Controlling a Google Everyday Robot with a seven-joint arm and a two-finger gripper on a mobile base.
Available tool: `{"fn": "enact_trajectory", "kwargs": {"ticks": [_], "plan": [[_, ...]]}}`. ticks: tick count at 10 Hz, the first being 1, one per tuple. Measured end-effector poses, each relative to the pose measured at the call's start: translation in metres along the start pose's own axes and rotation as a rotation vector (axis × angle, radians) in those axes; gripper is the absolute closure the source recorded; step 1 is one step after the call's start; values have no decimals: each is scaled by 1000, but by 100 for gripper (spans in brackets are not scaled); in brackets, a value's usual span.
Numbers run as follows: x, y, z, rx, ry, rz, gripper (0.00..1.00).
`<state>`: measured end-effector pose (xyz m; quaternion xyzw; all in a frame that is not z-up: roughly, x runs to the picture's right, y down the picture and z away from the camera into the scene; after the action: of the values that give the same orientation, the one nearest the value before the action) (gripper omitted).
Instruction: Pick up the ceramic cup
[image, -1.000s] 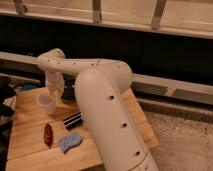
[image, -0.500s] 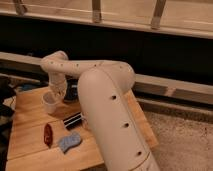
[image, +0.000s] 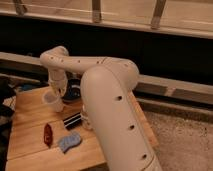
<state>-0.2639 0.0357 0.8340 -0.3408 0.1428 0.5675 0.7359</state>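
You're looking at the gripper (image: 56, 93) down low at the far left end of the big cream-white arm (image: 107, 92), which bends back over the light wooden table (image: 30, 107). Gripper sits right at the small whitish ceramic cup (image: 52, 101); the cup is directly under and against it, rim up, upright, base apparently on the tabletop. The gripper has a grasp on the cup, closed at its rim.

Just right of the gripper, behind it, you've got the dark round bowl (image: 73, 92), partly covered by the arm's forearm. Nearer you and to the gripper's right, a small black rectangular block (image: 72, 120) lies flat on the wood, close to the arm's thick base section. Below the gripper, toward the table's front edge, a red oblong object (image: 48, 134) lies lengthwise, and just right of that a blue-grey crumpled cloth-like item (image: 69, 142). Those two are near each other, well apart from the cup.

Left of the gripper, at the table's edge, some dark stuff (image: 6, 97) — can't ID it. Beyond the table, a dark wall w/ a pale ledge (image: 172, 86) running across.
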Motion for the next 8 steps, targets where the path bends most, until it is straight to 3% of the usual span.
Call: {"fn": "enact_trajectory", "kwargs": {"ticks": [2, 6, 8], "plan": [[0, 1, 3, -1, -8, -7, 97], [1, -3, -27, 8, -26, -5, 97], [1, -4, -22, 7, -28, -11, 97]]}}
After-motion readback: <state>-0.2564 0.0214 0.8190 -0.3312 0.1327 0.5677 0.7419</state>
